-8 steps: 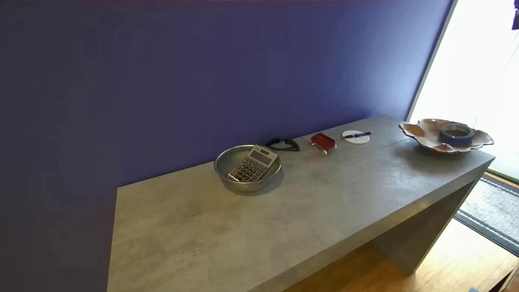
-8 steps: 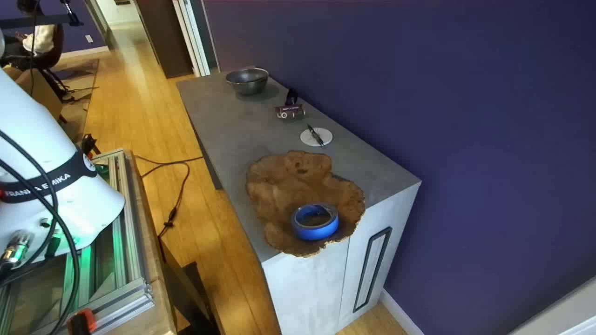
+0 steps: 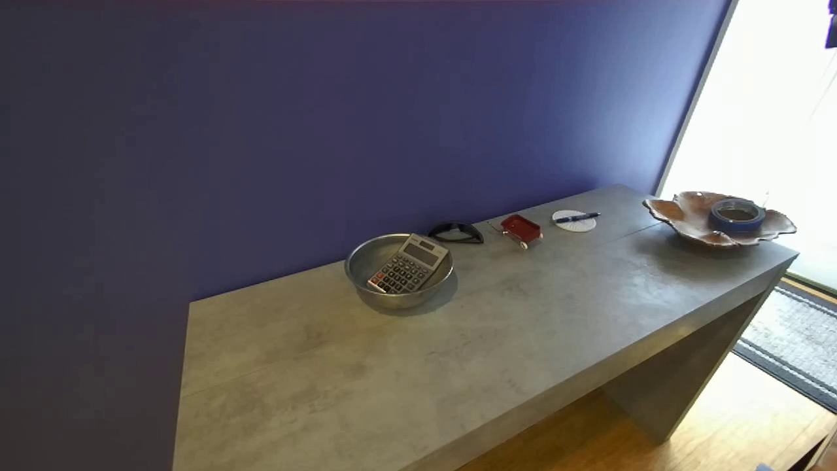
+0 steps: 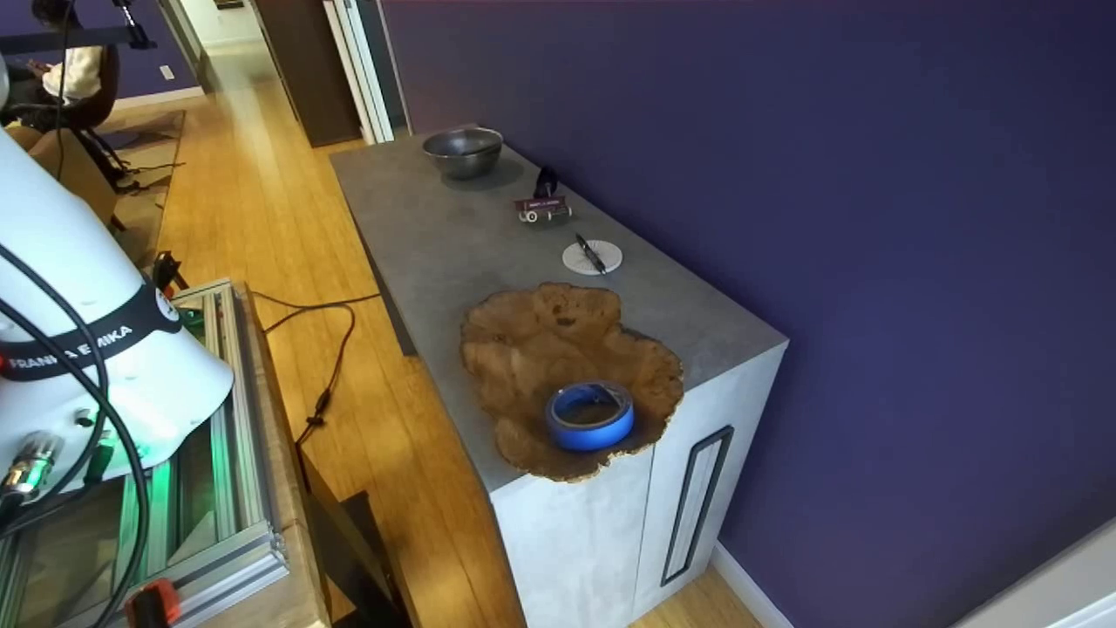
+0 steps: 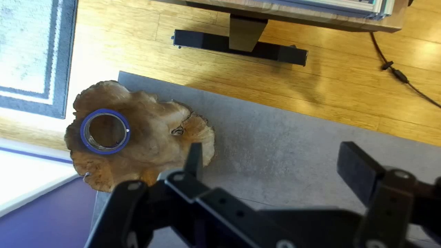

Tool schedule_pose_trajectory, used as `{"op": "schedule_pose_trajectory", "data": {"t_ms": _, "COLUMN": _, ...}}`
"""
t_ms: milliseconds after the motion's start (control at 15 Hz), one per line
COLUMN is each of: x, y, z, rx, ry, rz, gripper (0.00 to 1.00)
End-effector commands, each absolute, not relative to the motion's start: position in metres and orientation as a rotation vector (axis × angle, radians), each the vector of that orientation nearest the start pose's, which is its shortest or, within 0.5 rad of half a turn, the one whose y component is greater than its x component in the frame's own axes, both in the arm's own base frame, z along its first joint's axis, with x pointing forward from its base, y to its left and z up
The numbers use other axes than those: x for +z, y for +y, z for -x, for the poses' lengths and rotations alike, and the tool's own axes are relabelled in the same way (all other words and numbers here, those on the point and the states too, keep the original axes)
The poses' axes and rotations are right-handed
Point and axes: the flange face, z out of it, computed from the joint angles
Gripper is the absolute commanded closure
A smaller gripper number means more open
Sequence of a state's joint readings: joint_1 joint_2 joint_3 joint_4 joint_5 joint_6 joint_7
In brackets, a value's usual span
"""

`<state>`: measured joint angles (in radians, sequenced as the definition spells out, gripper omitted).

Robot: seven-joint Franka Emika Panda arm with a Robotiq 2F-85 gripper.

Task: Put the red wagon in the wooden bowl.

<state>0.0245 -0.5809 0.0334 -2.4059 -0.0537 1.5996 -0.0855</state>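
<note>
The red wagon (image 3: 522, 228) is a tiny toy with pale wheels and a thin handle. It stands on the grey table near the purple wall, and also shows in an exterior view (image 4: 542, 207). The wooden bowl (image 4: 532, 344), brown with a wavy rim, sits at the table's end; it also shows in an exterior view (image 3: 683, 219) and in the wrist view (image 5: 151, 137). My gripper (image 5: 271, 155) is open and empty, high above the table beside the bowl. One finger overlaps the bowl's edge in the wrist view. The wagon is out of the wrist view.
A blue tape roll (image 4: 590, 427) lies in the wooden bowl. A white disc (image 3: 574, 225) with a pen (image 3: 577, 217) on it lies between wagon and bowl. A black item (image 3: 458, 231) and a metal bowl (image 3: 366, 291) holding a calculator (image 3: 409, 265) stand beyond the wagon.
</note>
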Motion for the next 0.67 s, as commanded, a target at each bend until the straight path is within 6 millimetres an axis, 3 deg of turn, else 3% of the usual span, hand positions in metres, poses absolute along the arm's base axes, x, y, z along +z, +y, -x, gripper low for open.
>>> {"op": "schedule_pose_trajectory", "data": {"t_ms": 0, "x": 0.467, "y": 0.064, "z": -0.369, "rx": 0.422, "ry": -0.145, "rz": 3.145, "gripper": 0.0}}
{"op": "schedule_pose_trajectory", "data": {"t_ms": 200, "x": 0.429, "y": 0.117, "z": -0.394, "rx": 0.36, "ry": 0.033, "rz": 3.03, "gripper": 0.0}}
{"op": "schedule_pose_trajectory", "data": {"t_ms": 333, "x": 0.409, "y": 0.15, "z": -0.421, "rx": 0.21, "ry": 0.157, "rz": 2.997, "gripper": 0.0}}
{"op": "schedule_pose_trajectory", "data": {"t_ms": 533, "x": 0.388, "y": 0.156, "z": -0.458, "rx": -0.031, "ry": 0.31, "rz": 3.007, "gripper": 0.0}}
{"op": "schedule_pose_trajectory", "data": {"t_ms": 600, "x": 0.393, "y": 0.156, "z": -0.437, "rx": 0.045, "ry": 0.203, "rz": 3.016, "gripper": 0.0}}
